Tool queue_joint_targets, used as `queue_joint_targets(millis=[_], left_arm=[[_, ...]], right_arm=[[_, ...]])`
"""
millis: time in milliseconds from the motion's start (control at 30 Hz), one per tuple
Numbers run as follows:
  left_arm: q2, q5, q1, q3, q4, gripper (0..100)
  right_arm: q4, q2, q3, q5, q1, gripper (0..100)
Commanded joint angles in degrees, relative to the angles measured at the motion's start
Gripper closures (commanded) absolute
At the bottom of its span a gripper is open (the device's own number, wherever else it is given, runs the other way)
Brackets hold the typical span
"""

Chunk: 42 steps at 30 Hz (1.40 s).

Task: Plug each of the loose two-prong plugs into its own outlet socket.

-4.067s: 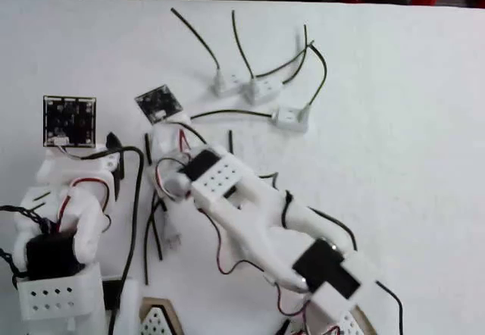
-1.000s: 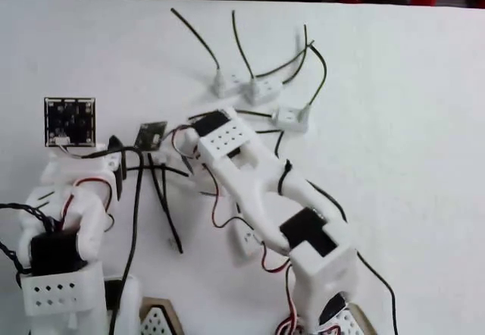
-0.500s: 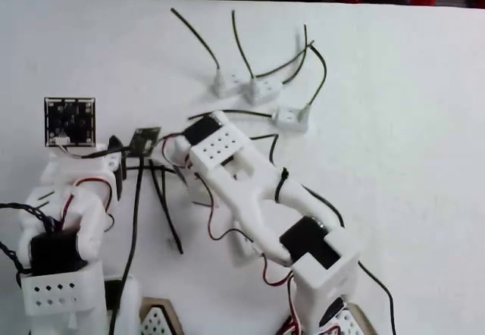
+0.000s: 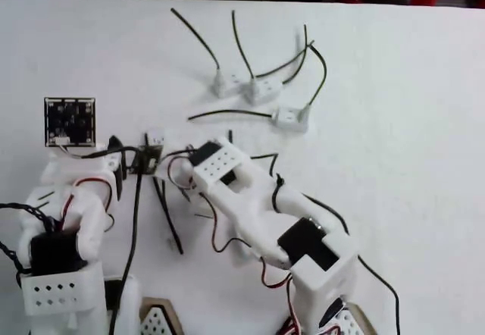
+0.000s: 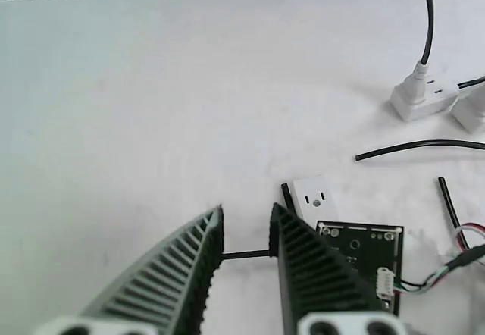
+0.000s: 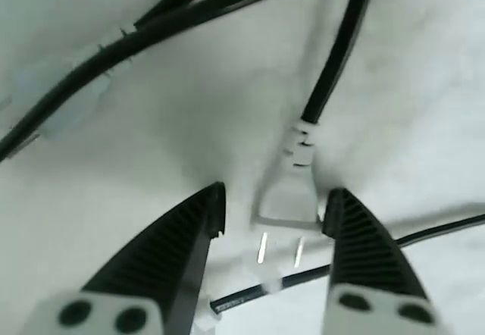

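White table (image 4: 409,85), two arms, two loose plugs (image 6: 289,197).
High view: three corded sockets (image 4: 265,89) sit far centre; the right arm (image 4: 227,172) lies across the middle, the left arm (image 4: 68,198) near left. Left wrist view: left gripper (image 5: 246,225) slightly parted, holding nothing, a small socket (image 5: 317,196) near its tips. Right wrist view: right gripper (image 6: 277,195) wide open, straddling one plug lying flat, unclamped.

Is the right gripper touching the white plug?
Cannot tell. Right wrist view: the white plug lies inside the open right gripper, gap on one side, other unclear.
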Motion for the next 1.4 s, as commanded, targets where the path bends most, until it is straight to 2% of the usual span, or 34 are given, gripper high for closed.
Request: queue_joint_targets(millis=[0,133,267,533,800,1067,1167,1367], left_arm=[[-0.7,0.5,-0.6,-0.3,-1.1,88],[-0.7,0.5,-0.6,-0.3,-1.0,88],[-0.7,0.5,-0.6,-0.3,-1.0,88],[-0.7,0.5,-0.6,-0.2,-0.9,88],[-0.7,0.5,-0.6,-0.2,-0.9,88],[-0.7,0.5,-0.6,-0.2,-1.0,88],[-0.7,0.5,-0.6,-0.2,-1.1,88],[-0.7,0.5,-0.6,-0.2,-1.1,88]], right_arm=[[-4.4,-2.9,1.1,-0.6,-0.7,84.7],[-4.4,-2.9,1.9,-0.7,-0.7,86.5],[-1.6,-5.1,0.0,-0.6,0.1,98.8],[9.2,-17.5,-0.4,-0.3,4.2,98.1],[15.6,-30.7,-0.1,-0.3,16.7,98.1],[20.2,-36.6,2.0,-0.7,31.6,98.1],[19.7,-36.3,6.5,-0.7,34.5,98.1],[11.6,-36.4,17.8,-0.7,36.1,95.8]])
